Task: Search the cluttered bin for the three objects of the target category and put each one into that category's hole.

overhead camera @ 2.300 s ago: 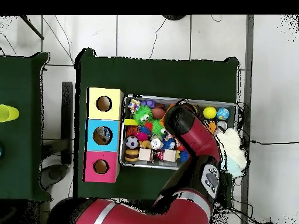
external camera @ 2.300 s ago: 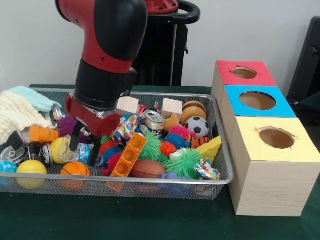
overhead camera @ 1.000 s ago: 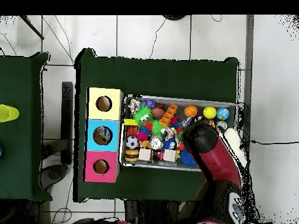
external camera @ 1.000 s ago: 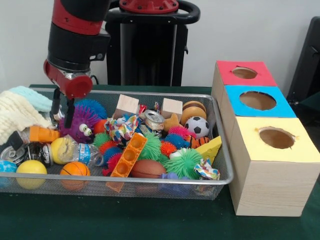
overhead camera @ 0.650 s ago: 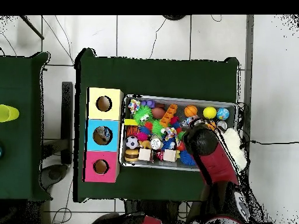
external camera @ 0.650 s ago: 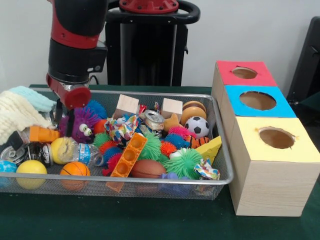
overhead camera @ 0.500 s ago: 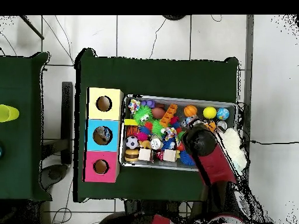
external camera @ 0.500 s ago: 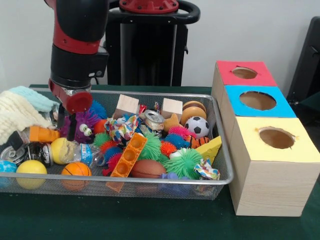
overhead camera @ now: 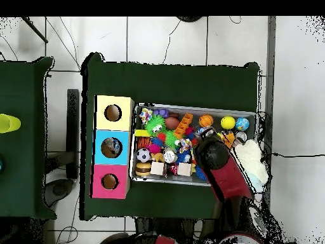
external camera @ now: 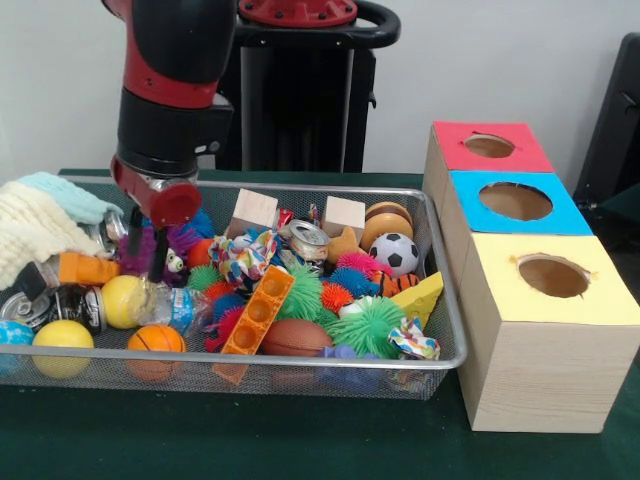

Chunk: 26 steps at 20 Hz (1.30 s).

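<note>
Your gripper (external camera: pixel 146 248) hangs open with its fingers in front of the purple fuzzy toy (external camera: pixel 176 250) at the bin's (external camera: pixel 300 362) far left.

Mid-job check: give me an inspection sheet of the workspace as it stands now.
Surface: green-covered table, bare beside the bin.
Job's things: wire bin full of toys; box with red, blue and yellow holes to its side.
Clutter: soccer ball, orange brick, green spiky ball, yellow ball, wooden blocks, white cloth over the bin's end.
Gripper: gripper above the toys, fingers in front of the purple fuzzy toy; open.
Cables: several on the floor beyond the table.
Surroundings: a second green table with a yellow cup.
</note>
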Tool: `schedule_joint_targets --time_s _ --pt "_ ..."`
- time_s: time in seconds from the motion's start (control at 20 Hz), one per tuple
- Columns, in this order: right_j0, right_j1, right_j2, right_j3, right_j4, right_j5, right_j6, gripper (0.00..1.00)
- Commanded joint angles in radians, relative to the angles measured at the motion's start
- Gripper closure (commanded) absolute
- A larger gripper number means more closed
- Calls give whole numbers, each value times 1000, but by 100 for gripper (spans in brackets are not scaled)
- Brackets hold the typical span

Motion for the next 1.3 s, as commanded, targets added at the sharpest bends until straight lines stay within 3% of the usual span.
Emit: schedule_joint_targets --time_s 0.05,0.5,0.8,1.3 --pt "86 -2 4 -50 8 137 229 0" --pt "109 -21 -11 -59 15 169 237 0" --pt "85 -13 35 -51 16 93 233 0" --pt "64 52 18 -100 20 31 235 0"
